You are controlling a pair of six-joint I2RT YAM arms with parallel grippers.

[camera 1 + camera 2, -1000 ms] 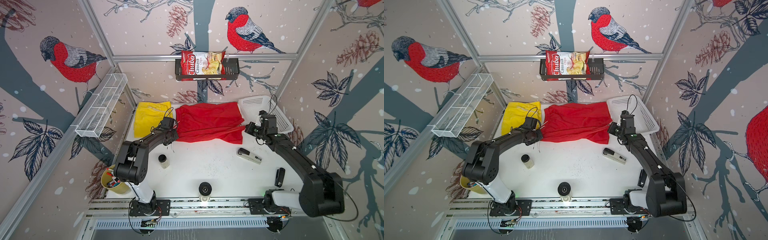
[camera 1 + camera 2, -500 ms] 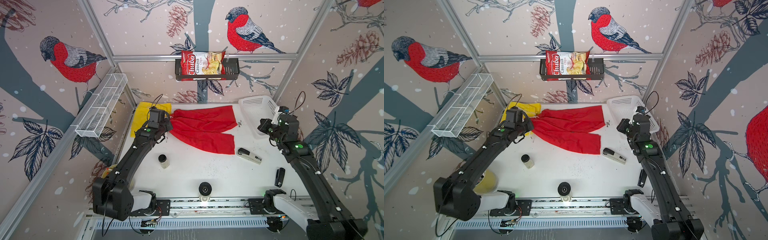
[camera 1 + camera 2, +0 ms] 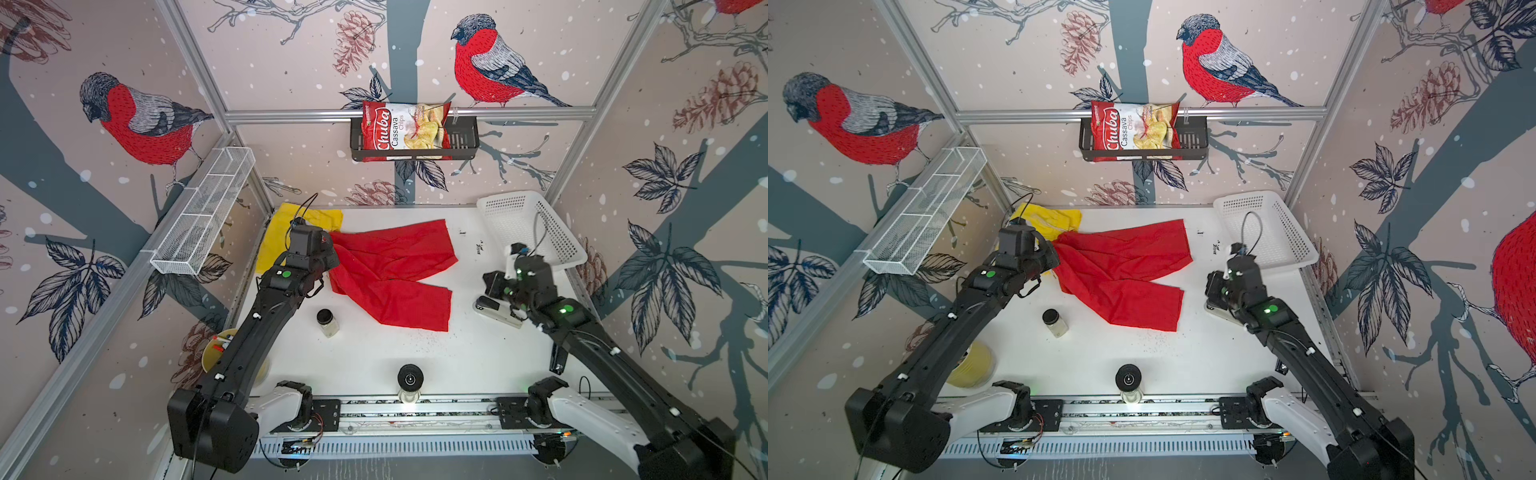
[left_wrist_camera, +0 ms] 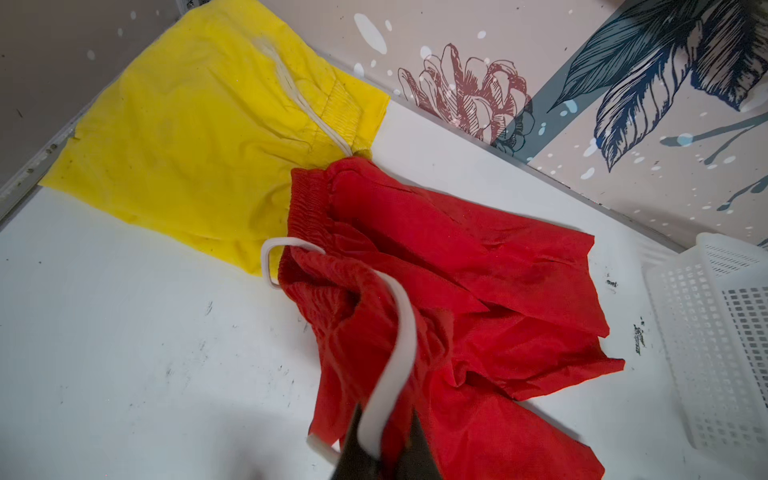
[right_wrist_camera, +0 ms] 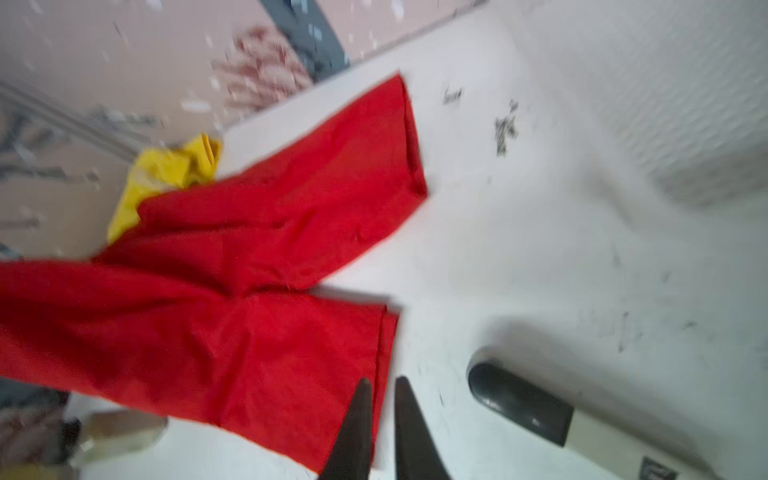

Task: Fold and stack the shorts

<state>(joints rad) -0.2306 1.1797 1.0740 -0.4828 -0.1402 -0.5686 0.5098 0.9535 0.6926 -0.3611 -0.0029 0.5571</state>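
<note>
Shorts (image 3: 390, 274) — red, rumpled, legs splayed

The red shorts (image 3: 395, 274) lie unfolded and rumpled on the counter (image 3: 374, 361). Their two legs fan out toward the white basket (image 3: 515, 199) but stop well short of it, and the bunched waistband, with its loose white drawstring (image 4: 401, 328), is at the end away from the basket. The yellow shorts (image 3: 276, 241) lie flat still farther from the basket, and the red waistband overlaps their edge.
</note>
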